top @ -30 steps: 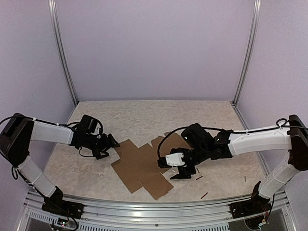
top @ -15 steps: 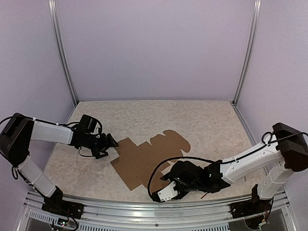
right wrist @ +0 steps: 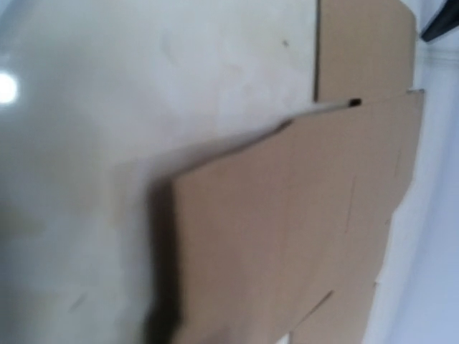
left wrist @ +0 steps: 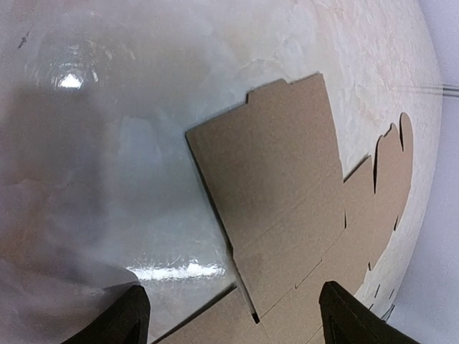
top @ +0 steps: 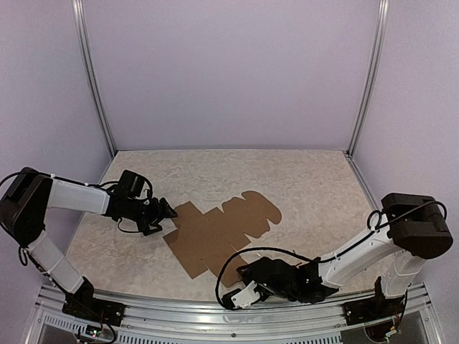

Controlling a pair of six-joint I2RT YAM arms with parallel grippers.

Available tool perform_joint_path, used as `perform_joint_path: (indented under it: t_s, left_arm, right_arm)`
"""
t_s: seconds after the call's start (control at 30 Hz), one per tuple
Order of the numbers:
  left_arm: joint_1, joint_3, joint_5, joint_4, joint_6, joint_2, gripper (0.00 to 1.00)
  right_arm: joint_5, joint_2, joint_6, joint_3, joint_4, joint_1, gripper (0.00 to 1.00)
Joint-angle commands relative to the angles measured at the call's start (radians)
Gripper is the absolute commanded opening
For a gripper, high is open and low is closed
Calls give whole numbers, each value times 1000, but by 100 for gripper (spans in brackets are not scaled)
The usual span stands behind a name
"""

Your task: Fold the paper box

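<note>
Paper box (top: pixel 219 233): unfolded, lying flat; left gripper (top: pixel 166 211) spread wide beside left edge; right gripper (top: pixel 237 296) by near edge, opening indiscernible.

you're looking at the paper box (top: pixel 215 236) as a plain brown die-cut sheet, unfolded and lying flat just below the middle of the overhead frame. its square panels run diagonally from lower left to upper right, and the rounded flaps sit at the upper right end.
</note>
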Motion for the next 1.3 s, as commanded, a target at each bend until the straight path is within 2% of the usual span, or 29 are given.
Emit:
perform_joint_path:
  t_s: [0.0, 0.07, 0.1, 0.3, 0.6, 0.9, 1.1, 1.27]
  left_arm:
    - [13, 6, 17, 12, 17, 32, 80]
    - [21, 4, 20, 20, 13, 33, 80]
    - [26, 2, 19, 29, 5, 29, 80]
    - [37, -42, 6, 131, -58, -13, 83]
    - [49, -80, 130, 277, -152, 86, 82]
    - [56, -106, 122, 219, -183, 74, 82]
    - [54, -145, 48, 120, -201, -48, 81]
    - [38, -148, 61, 169, -196, -92, 81]
  right_arm:
    - [112, 91, -43, -6, 109, 7, 22]
    - [148, 101, -52, 11, 148, 8, 5]
    - [161, 98, -61, 18, 168, 7, 0]
    - [217, 68, -64, 43, 219, 8, 0]
    - [259, 33, -41, 41, 275, 8, 0]
    - [289, 33, -36, 45, 311, 10, 0]
    - [296, 24, -34, 43, 314, 7, 0]
    - [285, 31, -14, 59, 290, 9, 0]
